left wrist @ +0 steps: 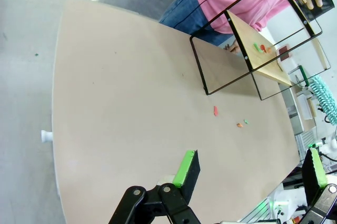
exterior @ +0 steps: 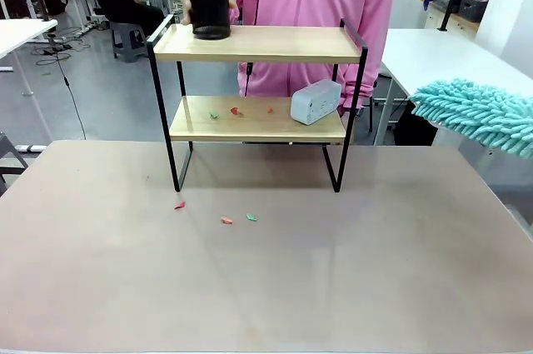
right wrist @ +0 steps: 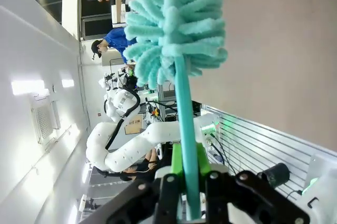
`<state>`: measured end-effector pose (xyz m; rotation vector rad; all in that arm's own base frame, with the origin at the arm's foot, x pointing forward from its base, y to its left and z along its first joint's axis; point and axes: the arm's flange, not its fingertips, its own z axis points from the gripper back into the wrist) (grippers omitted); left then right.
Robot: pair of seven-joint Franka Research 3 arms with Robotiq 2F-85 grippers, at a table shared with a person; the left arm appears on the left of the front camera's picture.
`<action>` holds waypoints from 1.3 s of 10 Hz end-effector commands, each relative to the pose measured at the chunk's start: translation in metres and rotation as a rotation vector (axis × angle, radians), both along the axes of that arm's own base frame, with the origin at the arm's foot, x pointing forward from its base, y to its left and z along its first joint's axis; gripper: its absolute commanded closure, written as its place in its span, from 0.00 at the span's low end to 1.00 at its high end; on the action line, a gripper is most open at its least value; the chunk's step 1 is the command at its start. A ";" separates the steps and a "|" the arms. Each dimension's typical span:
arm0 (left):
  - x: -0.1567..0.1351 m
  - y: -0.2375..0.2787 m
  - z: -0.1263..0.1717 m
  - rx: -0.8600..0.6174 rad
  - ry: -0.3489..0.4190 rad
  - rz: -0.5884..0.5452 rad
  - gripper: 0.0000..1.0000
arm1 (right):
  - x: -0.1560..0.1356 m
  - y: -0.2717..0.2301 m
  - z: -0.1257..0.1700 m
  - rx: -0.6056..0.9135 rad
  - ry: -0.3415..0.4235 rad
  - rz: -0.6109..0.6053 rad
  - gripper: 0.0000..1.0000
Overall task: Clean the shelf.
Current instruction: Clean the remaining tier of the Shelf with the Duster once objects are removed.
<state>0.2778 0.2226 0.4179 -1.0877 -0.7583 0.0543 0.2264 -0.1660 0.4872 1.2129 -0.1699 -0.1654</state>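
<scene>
Duster (exterior: 479, 117) sat clamped in right gripper (right wrist: 187, 182), shelf (exterior: 258, 43) well off to its left; left gripper (left wrist: 251, 168) gaped empty. Best sweep: enter lower board (exterior: 191, 123) low, brush scraps (exterior: 237, 111) outward, miss white box (exterior: 315, 102).

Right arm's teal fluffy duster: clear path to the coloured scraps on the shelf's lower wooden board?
Probably not sideways: the pale grey box sits at the lower board's right end, between the teal duster and the scraps. The shelf's open front looks free.
</scene>
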 end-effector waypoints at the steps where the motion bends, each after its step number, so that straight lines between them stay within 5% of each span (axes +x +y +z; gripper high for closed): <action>1: 0.001 0.000 0.000 -0.001 -0.030 -0.004 0.00 | -0.001 0.000 0.001 0.005 -0.021 0.014 0.88; 13: 0.001 0.000 0.000 -0.001 -0.030 -0.004 0.00 | -0.001 0.000 0.001 0.005 -0.021 0.014 0.88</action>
